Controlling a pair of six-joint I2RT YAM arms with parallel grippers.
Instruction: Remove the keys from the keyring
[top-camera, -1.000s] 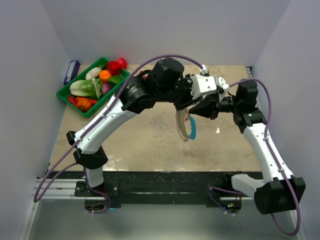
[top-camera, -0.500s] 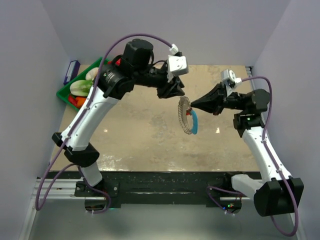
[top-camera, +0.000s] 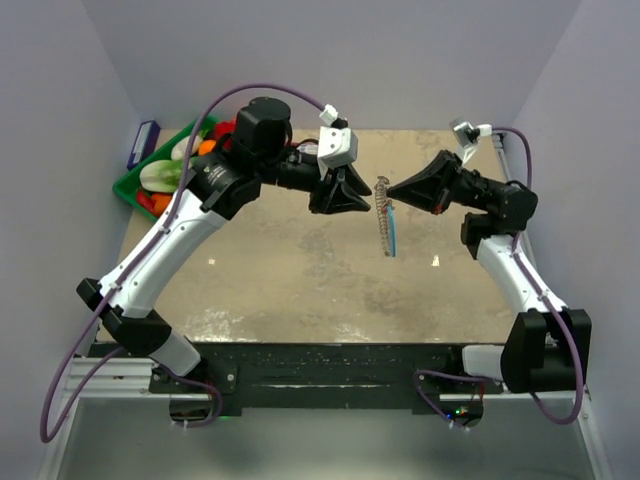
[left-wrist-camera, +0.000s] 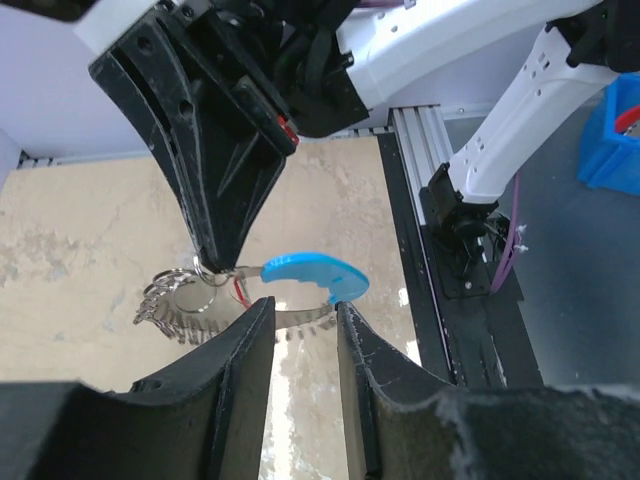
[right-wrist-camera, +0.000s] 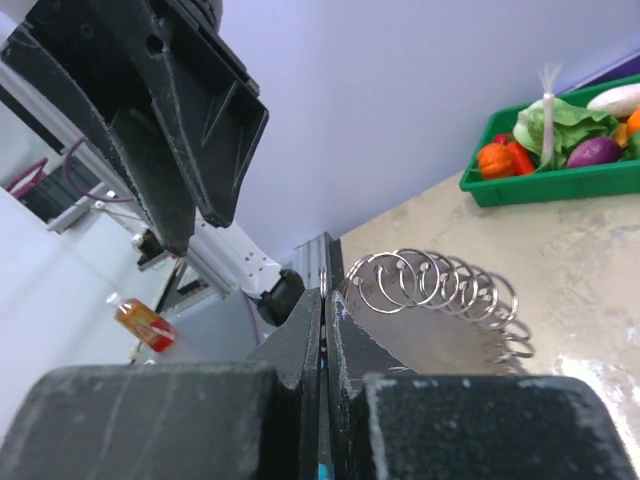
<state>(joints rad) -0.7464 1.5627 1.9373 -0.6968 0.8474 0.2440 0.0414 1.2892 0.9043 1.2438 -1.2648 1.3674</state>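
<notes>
Above the tan counter, the right gripper pinches the dangling keyring and its keys; the left gripper, narrowly parted, hovers just left.

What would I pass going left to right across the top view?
Dark blue box → green tray of vegetables → left gripper, jaws open → keyring, hanging from the shut right gripper.
</notes>
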